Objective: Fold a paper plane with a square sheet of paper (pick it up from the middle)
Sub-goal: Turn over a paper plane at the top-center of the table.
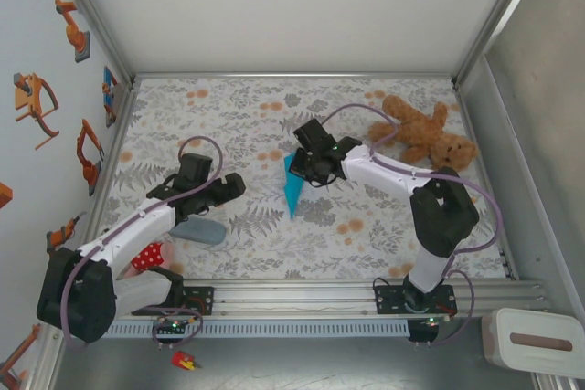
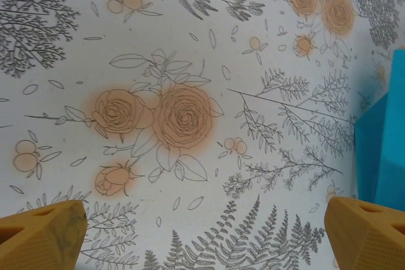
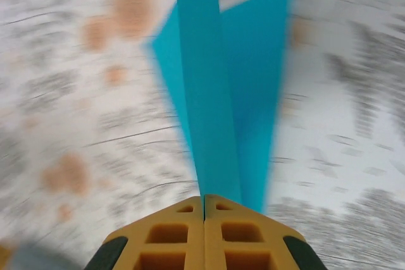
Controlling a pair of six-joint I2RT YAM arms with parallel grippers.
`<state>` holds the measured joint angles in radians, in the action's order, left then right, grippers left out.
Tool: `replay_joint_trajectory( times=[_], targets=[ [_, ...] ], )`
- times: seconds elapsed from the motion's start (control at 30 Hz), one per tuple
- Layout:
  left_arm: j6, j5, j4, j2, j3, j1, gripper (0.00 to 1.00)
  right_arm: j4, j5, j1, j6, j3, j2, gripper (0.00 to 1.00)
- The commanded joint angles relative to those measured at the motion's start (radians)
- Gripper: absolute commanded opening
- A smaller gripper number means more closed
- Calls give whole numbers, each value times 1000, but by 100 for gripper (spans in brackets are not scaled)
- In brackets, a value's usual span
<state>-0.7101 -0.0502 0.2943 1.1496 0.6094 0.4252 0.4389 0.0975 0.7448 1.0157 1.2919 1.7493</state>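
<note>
From the top I see the paper plane (image 1: pixel 292 187) mid-frame, at the right gripper (image 1: pixel 307 171). In the left wrist view the left gripper (image 2: pixel 204 235) stands spread, with the paper plane (image 2: pixel 380 150) at the right edge. In the right wrist view the right gripper (image 3: pixel 204 216), pressed together, pinches its fold at bottom centre.

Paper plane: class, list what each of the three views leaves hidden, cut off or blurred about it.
Top view: the plane is partly covered by the right fingers.
Left wrist: the right edge cuts the plane off.
Right wrist: its far end runs off the top edge; the cloth is motion-blurred.
</note>
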Motion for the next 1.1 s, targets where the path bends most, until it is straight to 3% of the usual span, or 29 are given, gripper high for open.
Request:
replay_joint_trajectory(
  times=[0.0, 0.33, 0.53, 0.9, 1.07],
  targets=[
    [-40, -16, -30, -44, -23, -35, 96, -87, 150, 12, -156, 46, 20, 0],
    [-65, -57, -55, -88, -57, -49, 96, -272, 370, 5, -186, -33, 117, 0],
    [-95, -164, -130, -31, -72, -48, 99, -343, 340, -13, -198, -148, 117, 0],
    [-163, -325, -313, 132, -73, 6, 79, -415, 331, -64, -194, -259, 95, 0],
    [-141, -301, -297, 199, -12, 70, 66, -419, 332, -67, -195, -267, 92, 0]
  ],
)
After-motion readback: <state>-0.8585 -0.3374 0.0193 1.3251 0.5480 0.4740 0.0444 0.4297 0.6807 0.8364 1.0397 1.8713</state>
